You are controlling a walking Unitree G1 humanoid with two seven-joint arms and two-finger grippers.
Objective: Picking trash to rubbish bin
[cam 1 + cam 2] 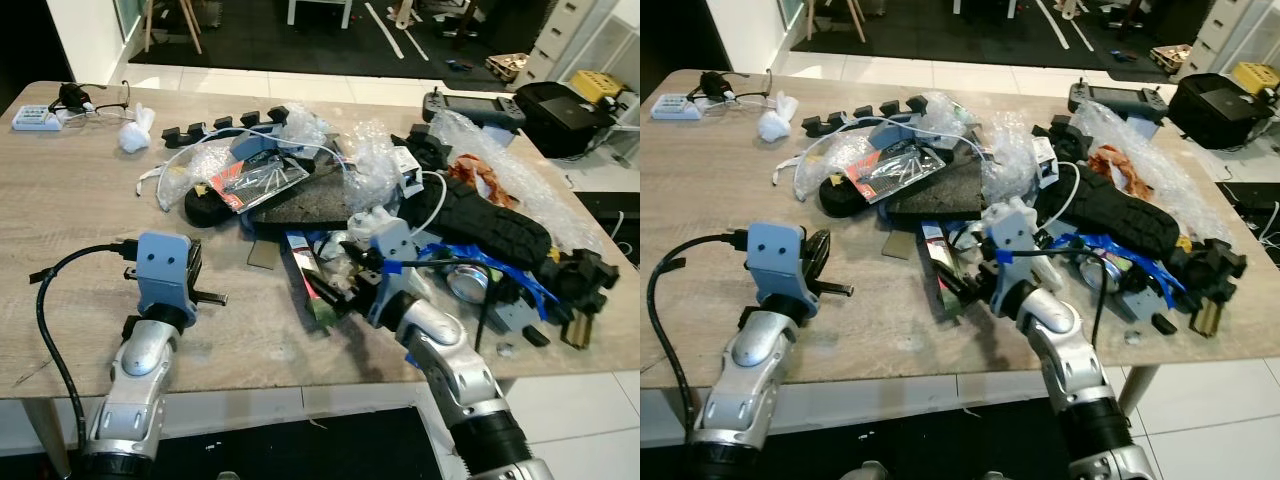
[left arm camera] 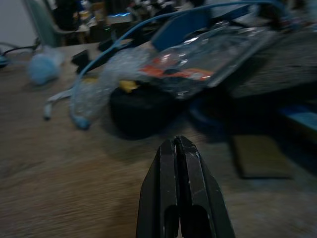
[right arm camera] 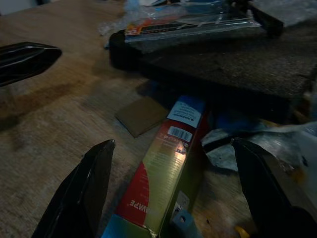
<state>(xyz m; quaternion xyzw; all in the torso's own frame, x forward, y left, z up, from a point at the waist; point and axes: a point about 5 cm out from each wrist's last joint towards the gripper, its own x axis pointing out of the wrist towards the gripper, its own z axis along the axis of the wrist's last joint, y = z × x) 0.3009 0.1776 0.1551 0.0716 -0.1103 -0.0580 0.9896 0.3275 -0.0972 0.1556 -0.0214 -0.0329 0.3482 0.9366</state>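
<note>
wooden table [image 1: 90,210], heaped trash [image 1: 400,215], tissue [image 1: 134,131]

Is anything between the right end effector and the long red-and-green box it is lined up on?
Nothing visible. The right end effector is open, its fingers either side of the red-and-green box, which lies on the table.

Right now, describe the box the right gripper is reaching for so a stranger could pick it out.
On the wooden table, look at the near edge of the clutter pile, just in front of the dark foam slab. The long narrow carton lies flat between the open fingers of the right gripper. Its red and green printing and barcode label set it apart.
</note>
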